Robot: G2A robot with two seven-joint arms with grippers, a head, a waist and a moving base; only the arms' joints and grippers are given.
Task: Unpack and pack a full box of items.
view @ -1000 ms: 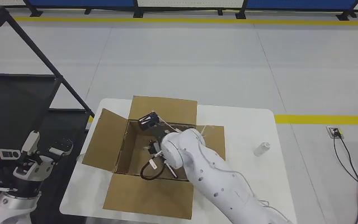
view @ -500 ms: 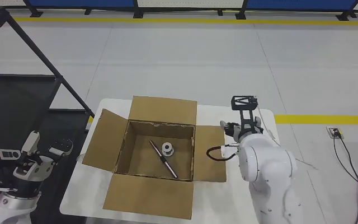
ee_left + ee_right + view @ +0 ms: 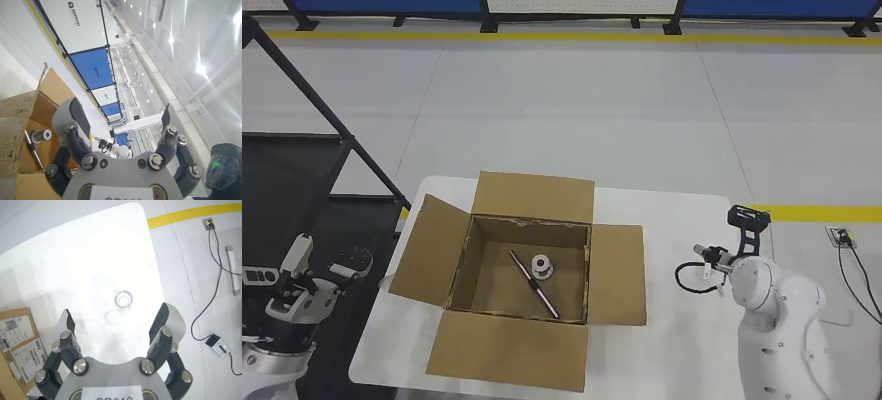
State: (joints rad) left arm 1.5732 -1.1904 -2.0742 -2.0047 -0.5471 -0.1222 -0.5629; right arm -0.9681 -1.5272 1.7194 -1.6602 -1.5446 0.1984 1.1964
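Cardboard box (image 3: pixel 534 192) stands open on the white counter (image 3: pixel 672 215); on its floor lie a steel rod (image 3: pixel 533 284) and a short silver hub (image 3: pixel 541 265), just beside each other. Right claw (image 3: pixel 116 311) hangs over the counter to the right of the box, pads apart, above a small clear bottle (image 3: pixel 123 298) seen end-on, not touching it. Left claw (image 3: pixel 121 106) is beyond the box's left side, pads apart, holding nothing.

The brown cardboard box (image 3: pixel 537 195) is holding a silver rod (image 3: pixel 533 284) and a silver spool (image 3: pixel 541 265); the surface (image 3: pixel 672 340) is showing white.
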